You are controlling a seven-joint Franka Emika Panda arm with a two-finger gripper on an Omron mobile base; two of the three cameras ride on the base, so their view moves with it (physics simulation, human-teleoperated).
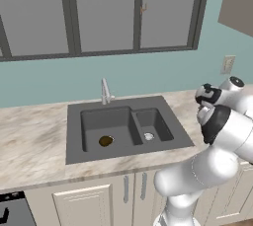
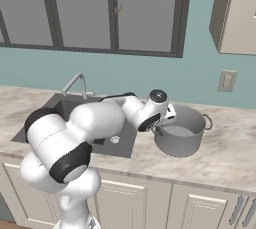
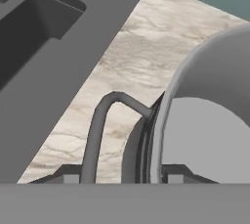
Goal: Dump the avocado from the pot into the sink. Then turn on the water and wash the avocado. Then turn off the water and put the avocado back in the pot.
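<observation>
A: Start at the claw. Where do you see it?

B: In the hand view your gripper [image 3: 121, 175] sits at the left rim of the pot [image 3: 205, 135]. One fingertip [image 3: 68, 174] stands outside the wall near the loop handle [image 3: 100, 120], and the other is inside the rim. The jaws straddle the wall, but you cannot tell from these frames whether they pinch it or stand slightly apart.

A: And the pot itself?

B: Upright on the marble counter [image 2: 230, 148], just right of the sink [image 2: 55, 110]. In the right base view the pot [image 2: 182, 133] shows a bare grey interior, and the wrist reaches its near-left rim.

A: Where is the avocado?

B: In the left base view the avocado [image 1: 105, 141] lies on the floor of the large left basin of the sink [image 1: 123, 102], well apart from the pot. The small right basin shows its silver drain [image 1: 148, 135].

A: Faucet?

B: The faucet [image 1: 105, 92] stands at the sink's back edge. No water stream is visible.
</observation>
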